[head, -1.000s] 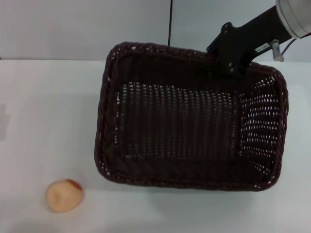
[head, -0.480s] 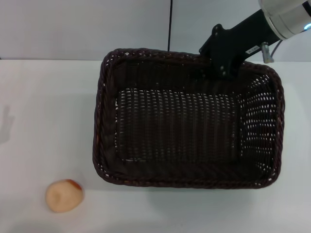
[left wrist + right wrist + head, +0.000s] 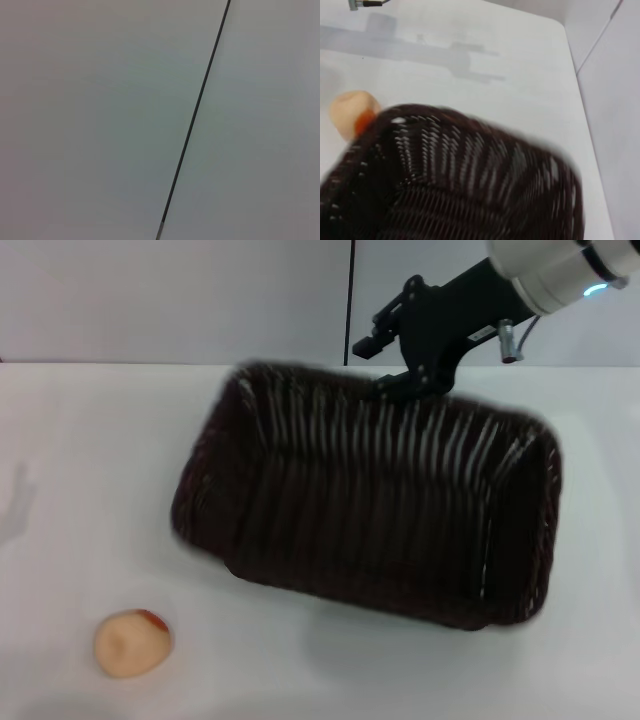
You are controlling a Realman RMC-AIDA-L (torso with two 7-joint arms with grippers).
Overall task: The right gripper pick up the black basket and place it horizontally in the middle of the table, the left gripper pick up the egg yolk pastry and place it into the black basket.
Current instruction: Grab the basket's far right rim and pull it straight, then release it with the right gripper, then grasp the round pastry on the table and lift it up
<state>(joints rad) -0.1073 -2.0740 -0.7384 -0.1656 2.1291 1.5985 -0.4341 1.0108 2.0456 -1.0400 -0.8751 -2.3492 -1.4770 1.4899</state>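
Observation:
The black basket (image 3: 370, 500) is in the middle of the white table (image 3: 80, 460), tilted and skewed, its left end swung toward the back; it is blurred by motion. My right gripper (image 3: 405, 380) reaches in from the back right and is opening at the basket's far rim. The basket fills the near part of the right wrist view (image 3: 460, 180). The egg yolk pastry (image 3: 132, 643), pale beige with an orange-red patch, lies on the table at the front left, apart from the basket; it also shows in the right wrist view (image 3: 352, 112). My left gripper is out of view.
A grey wall with a thin dark vertical seam (image 3: 352, 300) stands behind the table. The left wrist view shows only that wall and seam (image 3: 195, 115). Bare tabletop lies left of the basket and along the front edge.
My right gripper has moved left with the basket's far rim. The basket has tilted and turned, shifting left. The pastry has not moved.

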